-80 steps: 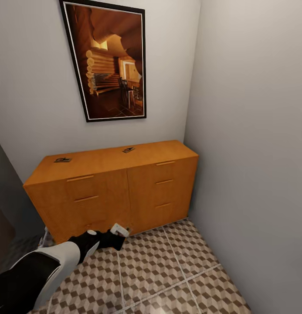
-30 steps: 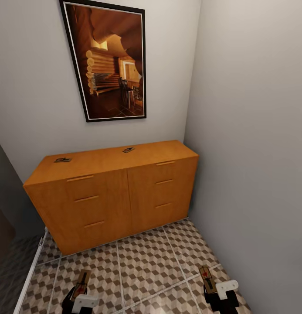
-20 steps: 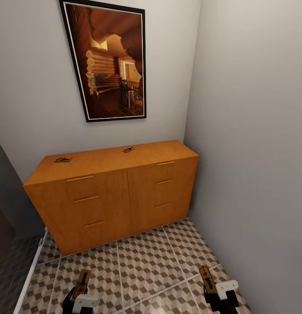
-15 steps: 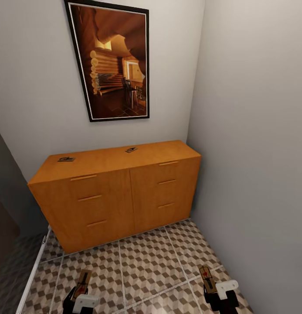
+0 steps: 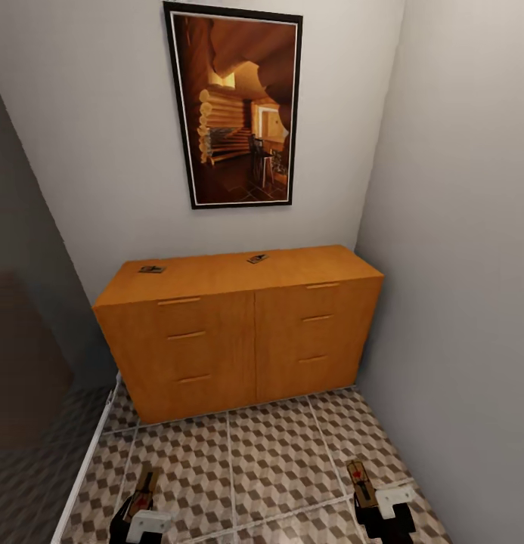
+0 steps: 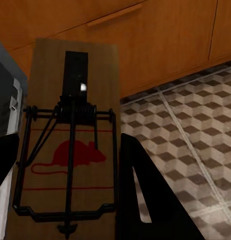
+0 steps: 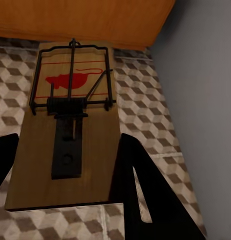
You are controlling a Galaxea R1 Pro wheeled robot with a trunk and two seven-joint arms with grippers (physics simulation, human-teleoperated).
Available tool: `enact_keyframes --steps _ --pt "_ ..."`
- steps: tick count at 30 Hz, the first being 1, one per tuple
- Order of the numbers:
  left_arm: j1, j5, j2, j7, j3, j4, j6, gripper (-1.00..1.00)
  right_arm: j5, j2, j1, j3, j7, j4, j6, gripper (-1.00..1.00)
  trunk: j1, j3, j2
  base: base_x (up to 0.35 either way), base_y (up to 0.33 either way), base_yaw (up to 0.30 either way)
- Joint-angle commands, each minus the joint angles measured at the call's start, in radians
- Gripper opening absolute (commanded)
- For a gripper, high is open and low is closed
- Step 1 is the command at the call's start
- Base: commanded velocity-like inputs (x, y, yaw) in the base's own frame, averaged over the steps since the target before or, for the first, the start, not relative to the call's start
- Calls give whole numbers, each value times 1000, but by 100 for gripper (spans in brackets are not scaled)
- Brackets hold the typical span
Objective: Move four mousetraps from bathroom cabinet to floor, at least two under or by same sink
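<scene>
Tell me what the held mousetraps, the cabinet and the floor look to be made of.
The mousetrap in the left pincer and the one in the right pincer look like matte tan wood boards with faint grain, carrying dark wire springs, likely metal, and a printed red mouse. The cabinet appears smooth orange-brown wood or veneer with a satin sheen. The floor looks like printed ceramic tile, judging by its pale grout lines.

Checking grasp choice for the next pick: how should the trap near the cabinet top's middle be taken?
Judging from the head view, come from above and pinch the trap's long board edges; it lies flat on the cabinet, tilted, so turn the tool to match. Detail is too small to say more.
</scene>
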Motion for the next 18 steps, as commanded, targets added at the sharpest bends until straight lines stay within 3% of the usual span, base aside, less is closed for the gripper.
enact_keyframes --steps 1,7,18 --pt "-2 4 -1 3 -8 3 -4 -100 7 1 -1 -7 1 0 -5 -100 0 -1 -1 0 0 254" --pt "-2 4 -4 2 -8 3 -4 -100 6 0 -1 -8 1 -1 -5 -100 0 -1 -1 -73 0 254" --pt "-2 4 -8 2 -8 3 18 -100 6 1 -1 -7 1 0 -6 -100 0 -1 -1 -308 0 254"
